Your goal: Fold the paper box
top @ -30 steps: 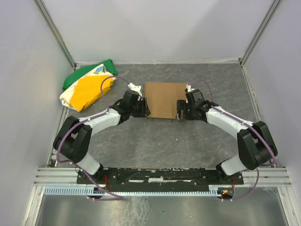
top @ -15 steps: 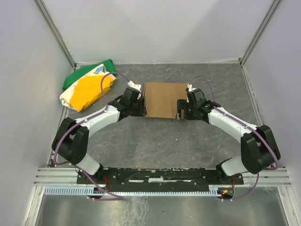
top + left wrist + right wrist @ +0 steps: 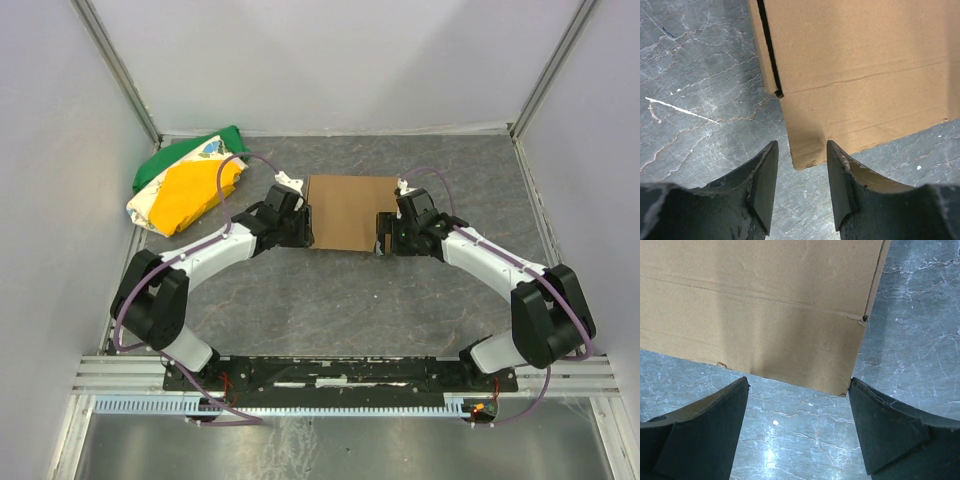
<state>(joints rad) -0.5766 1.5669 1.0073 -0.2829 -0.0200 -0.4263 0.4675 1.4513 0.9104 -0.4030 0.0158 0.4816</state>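
Note:
The paper box (image 3: 348,210) is a flat brown cardboard sheet with creases, lying on the grey marbled table. My left gripper (image 3: 306,228) sits at its near left corner. In the left wrist view the gripper (image 3: 801,156) is open, and the corner of the paper box (image 3: 860,65) lies just ahead of the gap without touching either finger. My right gripper (image 3: 384,236) is at the near right corner. It (image 3: 797,390) stands wide open, and the edge of the paper box (image 3: 755,310) reaches the tip of its right finger (image 3: 875,420).
A green, yellow and white cloth bundle (image 3: 185,185) lies at the back left by the wall. Pale enclosure walls stand on three sides. A metal rail (image 3: 340,375) with the arm bases runs along the near edge.
The left gripper has crept slightly away from the bases along the cardboard's left edge. The right gripper and the sheet have barely moved.

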